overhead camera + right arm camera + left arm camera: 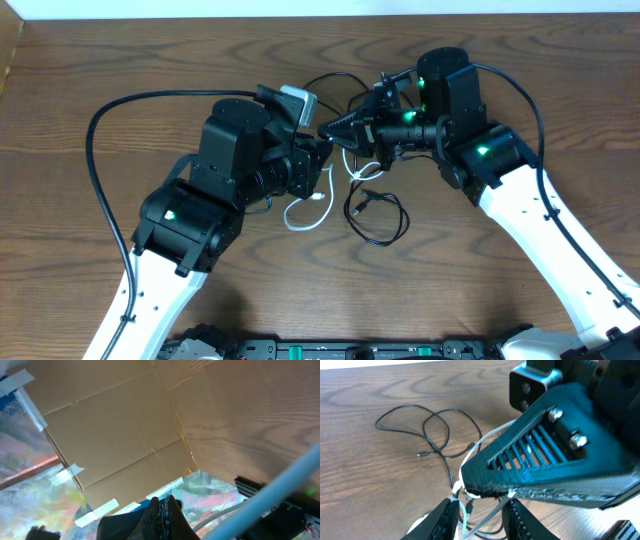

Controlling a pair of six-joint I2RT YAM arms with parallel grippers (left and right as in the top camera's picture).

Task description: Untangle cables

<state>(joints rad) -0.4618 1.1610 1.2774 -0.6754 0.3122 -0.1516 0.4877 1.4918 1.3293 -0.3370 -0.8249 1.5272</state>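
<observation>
Left claw [481, 509]: fingers spread, the white cord [482, 521] passing through the gap between them (not gripped). Right claw [330, 130]: fingers pressed together, its tip just ahead of the left claw and pinching that same white cord. Black cords [404, 216] lie looped on the table [100, 60] either side of the right claw.

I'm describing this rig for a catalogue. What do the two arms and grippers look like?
The left arm and right arm match: white lower links, boxy black joint housings with small green lights, and a thick black wire looping off each. The right gripper is a black wedge; its fingers show ribbed slots and silver screws.
</observation>
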